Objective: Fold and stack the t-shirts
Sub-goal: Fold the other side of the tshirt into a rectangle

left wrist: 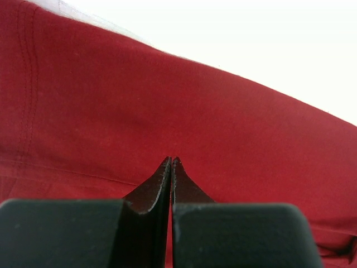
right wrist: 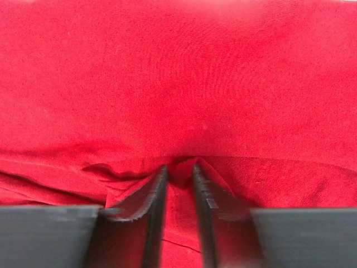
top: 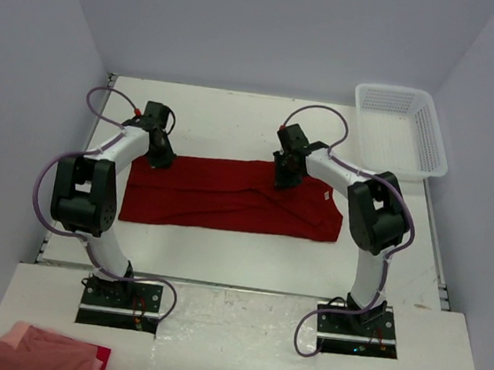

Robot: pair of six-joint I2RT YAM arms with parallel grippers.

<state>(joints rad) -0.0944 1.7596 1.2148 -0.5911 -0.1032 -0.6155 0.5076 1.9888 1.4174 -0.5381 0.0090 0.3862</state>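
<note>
Top external view: the red t-shirt [top: 227, 202] lies as a long band across the table [top: 236, 121], apparently mid-fold. The left end effector [top: 162, 159], fingers together, sits on its ten o'clock corner; whether cloth is nipped I cannot tell. The right end effector [top: 283, 182], at one o'clock, stands narrowly apart astride a cloth pucker. Next: secure both grips, then draw the far edge toward six o'clock.

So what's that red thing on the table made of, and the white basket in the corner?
The red t-shirt looks like soft matte knit cloth: it wrinkles and shows stitched seams. The white basket seems to be rigid plastic, probably moulded: its walls are an even mesh of holes.
</note>
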